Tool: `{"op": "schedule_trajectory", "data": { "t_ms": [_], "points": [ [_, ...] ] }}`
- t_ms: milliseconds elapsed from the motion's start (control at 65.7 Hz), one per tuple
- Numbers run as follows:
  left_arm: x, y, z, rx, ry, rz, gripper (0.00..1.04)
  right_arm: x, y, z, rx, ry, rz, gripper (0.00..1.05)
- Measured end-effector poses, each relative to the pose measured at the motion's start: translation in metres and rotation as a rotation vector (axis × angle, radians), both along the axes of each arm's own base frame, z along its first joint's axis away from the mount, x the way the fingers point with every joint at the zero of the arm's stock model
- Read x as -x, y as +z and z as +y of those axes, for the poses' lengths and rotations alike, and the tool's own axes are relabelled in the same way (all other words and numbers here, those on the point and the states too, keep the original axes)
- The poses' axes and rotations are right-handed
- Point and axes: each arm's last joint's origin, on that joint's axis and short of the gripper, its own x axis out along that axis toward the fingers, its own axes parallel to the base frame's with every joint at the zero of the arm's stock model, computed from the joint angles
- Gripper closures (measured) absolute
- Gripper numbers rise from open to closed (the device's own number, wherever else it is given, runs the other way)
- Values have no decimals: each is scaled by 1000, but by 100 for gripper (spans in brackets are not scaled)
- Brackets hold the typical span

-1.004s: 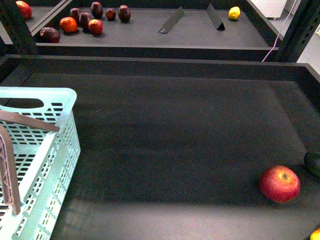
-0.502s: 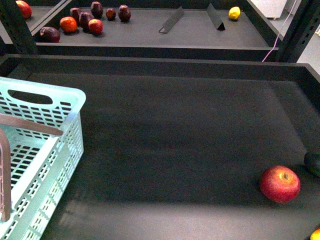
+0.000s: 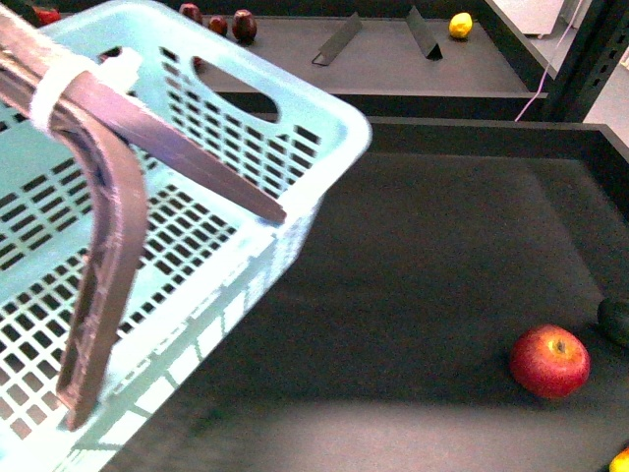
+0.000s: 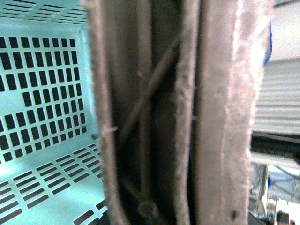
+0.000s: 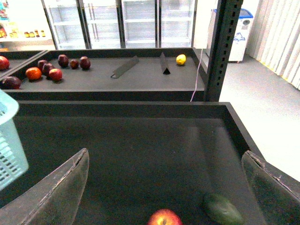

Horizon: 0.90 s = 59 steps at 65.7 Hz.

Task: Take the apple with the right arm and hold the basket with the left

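While my right gripper hangs spread wide near the apple | basket tilted; left gripper's hold: cannot tell

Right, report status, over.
Right tool open, empty; apple untouched on shelf. Left tool's grip unclear; basket tilted, handle fills its camera. Dark green fruit beside apple, not touching.

This looks like a grocery shop: deep black display shelves carry loose fruit beside slanted dividers, a row of glass-door fridges lines the back wall, and a slotted plastic basket of the shopping kind sits in view.
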Motion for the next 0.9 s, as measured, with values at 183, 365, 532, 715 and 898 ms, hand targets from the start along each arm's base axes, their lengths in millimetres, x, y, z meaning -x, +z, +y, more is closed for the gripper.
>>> {"op": "schedule_trajectory", "data": {
  "t_ms": [183, 365, 532, 715, 898],
  "points": [
    [14, 14, -54, -17, -183, -4, 90, 0, 0, 0, 0, 0, 0, 9],
    [27, 23, -84, -18, -277, -34, 90, 0, 0, 0, 0, 0, 0, 9],
    [33, 28, -105, -16, -344, -49, 90, 0, 0, 0, 0, 0, 0, 9],
    [36, 31, -117, -16, -392, -55, 90, 0, 0, 0, 0, 0, 0, 9],
    [36, 31, -117, -16, -395, -56, 90, 0, 0, 0, 0, 0, 0, 9]
  ]
}}
